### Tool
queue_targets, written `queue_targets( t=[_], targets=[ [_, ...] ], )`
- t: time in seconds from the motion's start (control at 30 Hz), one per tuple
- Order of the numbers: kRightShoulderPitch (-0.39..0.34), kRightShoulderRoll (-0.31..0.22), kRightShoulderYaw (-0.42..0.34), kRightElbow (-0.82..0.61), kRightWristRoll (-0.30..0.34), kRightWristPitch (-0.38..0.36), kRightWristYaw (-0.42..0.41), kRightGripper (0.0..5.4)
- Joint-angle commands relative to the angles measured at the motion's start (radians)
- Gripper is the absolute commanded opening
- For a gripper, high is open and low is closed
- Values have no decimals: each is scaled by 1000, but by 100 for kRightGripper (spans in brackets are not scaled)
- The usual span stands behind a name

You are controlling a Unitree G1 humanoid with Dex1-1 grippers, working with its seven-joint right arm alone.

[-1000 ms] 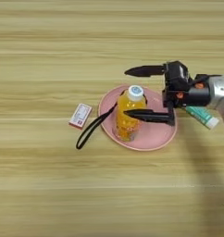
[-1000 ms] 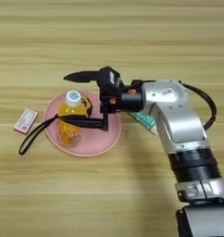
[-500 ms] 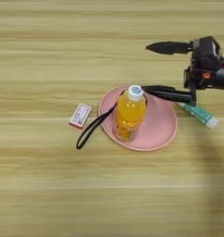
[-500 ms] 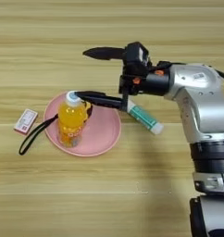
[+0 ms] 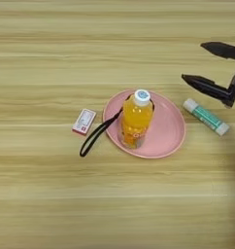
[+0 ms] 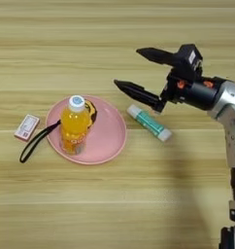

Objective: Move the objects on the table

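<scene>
Hovering jaws point(image 6: 131, 68): spread wide, empty, upper right of frame.
Tube point(image 6: 149, 122): lying free just right of plate point(image 6: 109, 141).
Bottle point(image 6: 74, 125): upright on plate.
Tabletop point(image 6: 114, 204): bare along lower frame.

Stereo pair, top-down on table point(image 5: 51, 44)

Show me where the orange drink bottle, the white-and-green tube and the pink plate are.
orange drink bottle point(image 6: 75, 127), right eye view, on its body.
white-and-green tube point(image 6: 149, 123), right eye view, mid-length.
pink plate point(image 6: 112, 133), right eye view, bare right part.

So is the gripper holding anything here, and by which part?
Nothing is held: the right gripper hangs open above the table, jaws apart and empty, clear of the bottle.
</scene>
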Motion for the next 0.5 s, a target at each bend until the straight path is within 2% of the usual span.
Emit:
queue_targets(
  t=[0.03,0.23,0.37,0.5],
  targets=[
    [30,9,-45,-58,-19,-52,-113,539],
    [47,30,-27,51,-59,-113,-140,539],
    [50,17,-5,182,-129,-211,-136,539],
    [29,8,-5,289,-156,-268,-133,539]
  ],
)
